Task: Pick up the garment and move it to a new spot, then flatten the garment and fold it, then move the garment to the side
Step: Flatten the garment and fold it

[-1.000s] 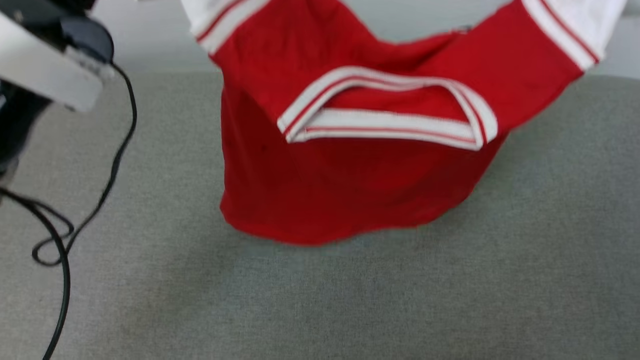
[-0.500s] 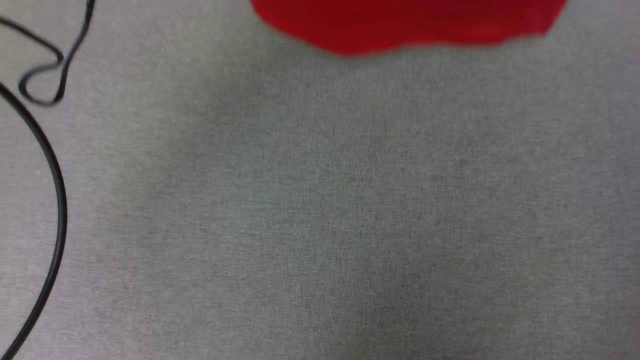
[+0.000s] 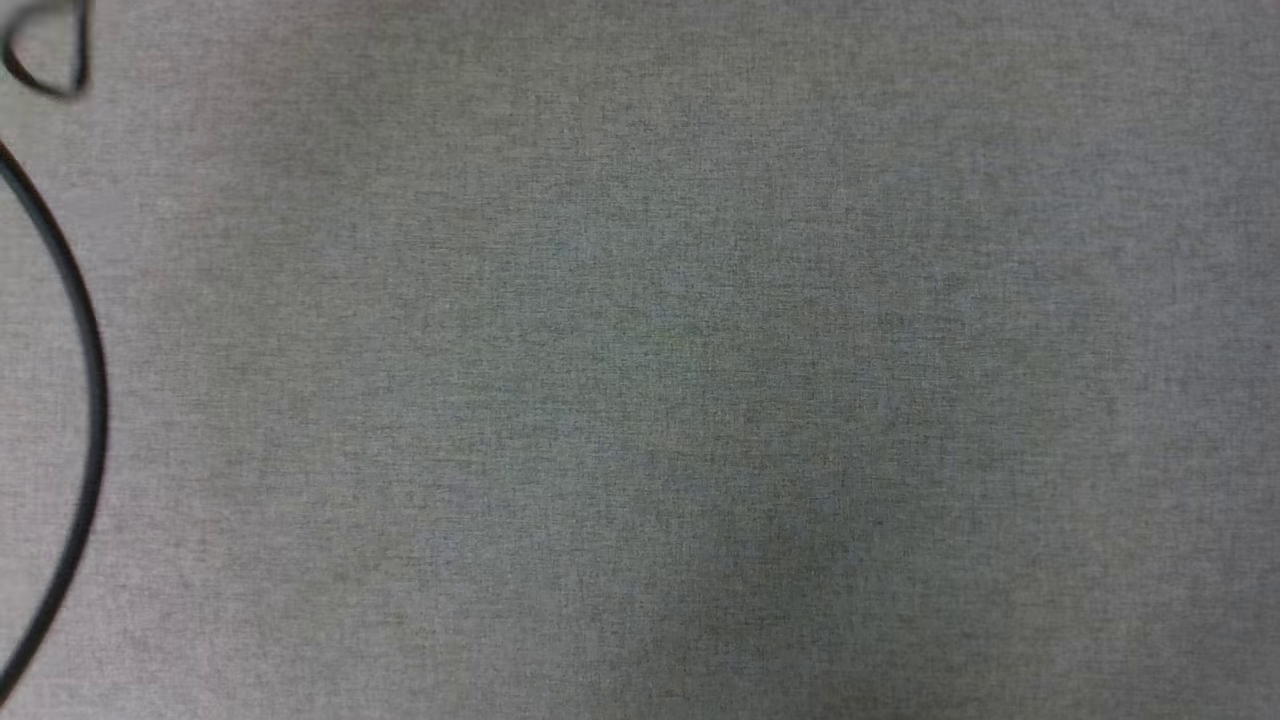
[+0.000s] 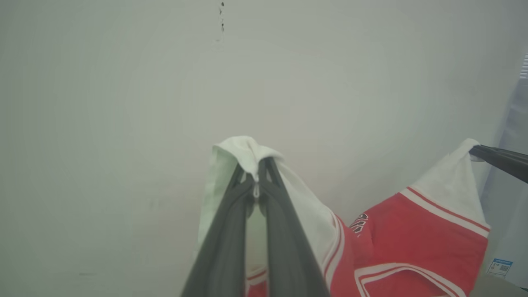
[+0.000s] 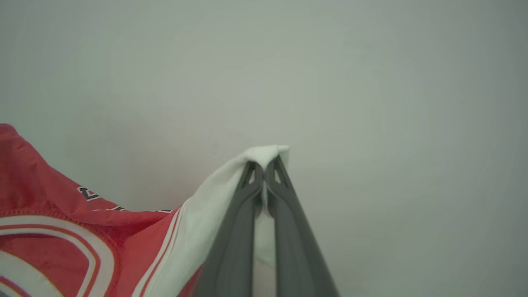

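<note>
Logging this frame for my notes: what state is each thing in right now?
garment, held up, strung between both grippers by its white sleeves.
left gripper, shut on one sleeve.
right gripper, shut on the other sleeve.
cable, lying curved on the grey surface.

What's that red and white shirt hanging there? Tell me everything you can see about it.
A red jersey of soft, thin-looking cloth with white sleeves, red-white striped trim at sleeves and neckline, and black white-outlined lettering partly visible. It hangs sagging before a pale wall, stretched between two grips: the left pincer is shut on one white sleeve tip, the right pincer on the other.
</note>
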Controlling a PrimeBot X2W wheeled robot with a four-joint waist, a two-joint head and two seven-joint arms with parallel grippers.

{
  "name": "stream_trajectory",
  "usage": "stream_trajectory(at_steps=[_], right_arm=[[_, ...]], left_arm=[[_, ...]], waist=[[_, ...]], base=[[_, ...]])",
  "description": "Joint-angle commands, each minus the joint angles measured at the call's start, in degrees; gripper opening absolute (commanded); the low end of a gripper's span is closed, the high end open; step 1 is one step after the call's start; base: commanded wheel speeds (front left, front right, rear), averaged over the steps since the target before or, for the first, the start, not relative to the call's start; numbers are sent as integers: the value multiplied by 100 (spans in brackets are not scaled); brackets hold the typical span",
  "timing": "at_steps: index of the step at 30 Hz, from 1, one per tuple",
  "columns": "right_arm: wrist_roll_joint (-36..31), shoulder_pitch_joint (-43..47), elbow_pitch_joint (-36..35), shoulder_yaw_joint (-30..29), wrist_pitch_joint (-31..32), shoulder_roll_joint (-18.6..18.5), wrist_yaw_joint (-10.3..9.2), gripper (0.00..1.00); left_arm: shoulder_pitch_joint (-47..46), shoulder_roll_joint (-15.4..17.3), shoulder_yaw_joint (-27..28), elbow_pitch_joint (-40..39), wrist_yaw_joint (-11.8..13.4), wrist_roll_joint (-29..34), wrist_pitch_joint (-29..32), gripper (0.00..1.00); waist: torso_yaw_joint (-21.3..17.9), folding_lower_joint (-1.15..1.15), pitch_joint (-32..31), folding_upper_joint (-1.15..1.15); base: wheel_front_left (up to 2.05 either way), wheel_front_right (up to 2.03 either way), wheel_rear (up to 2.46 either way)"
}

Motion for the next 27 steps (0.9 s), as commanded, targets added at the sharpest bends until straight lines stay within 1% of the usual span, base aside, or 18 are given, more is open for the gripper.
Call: stream_trajectory(at_steps=[1,3,6,12,15,20,25,27], right_arm=[[68,192,76,68,-76,18,-7,0],[191,420,184,199,-236,42,-7,0],[414,887,200,432,-461,25,-7,0],[819,2174,-185,872,-766,-224,-7,0],[996,2921,-488,1026,-822,-359,-7,0],[1105,4175,-1075,1286,-752,-600,-7,0],[1141,5435,-1569,1188,-715,-694,-7,0],[1162,5905,-1744,1086,-691,-666,-7,0]], left_arm=[[186,41,-12,57,-22,-22,-100,0],[430,92,-52,111,-31,-95,-269,0],[967,252,-166,53,-30,-145,-525,0],[2383,618,-262,-434,-25,-305,-932,0],[3253,775,-248,-823,161,-378,-1040,0],[4683,1060,-112,-1517,609,-472,-1173,0],[6075,1249,-64,-2107,976,-551,-1226,0],[6579,1283,-43,-2280,1097,-596,-1233,0]], waist=[[-16,-2,-16,0],[-32,-2,-80,0],[-75,-2,-232,0],[-127,-2,-688,0],[-144,-2,-929,0],[-168,-2,-1303,0],[-212,-2,-1704,0],[-234,-2,-1878,0]], base=[[0,0,0],[0,0,0],[0,0,0],[0,0,0],[0,0,0],[0,0,0],[0,0,0],[0,0,0]])
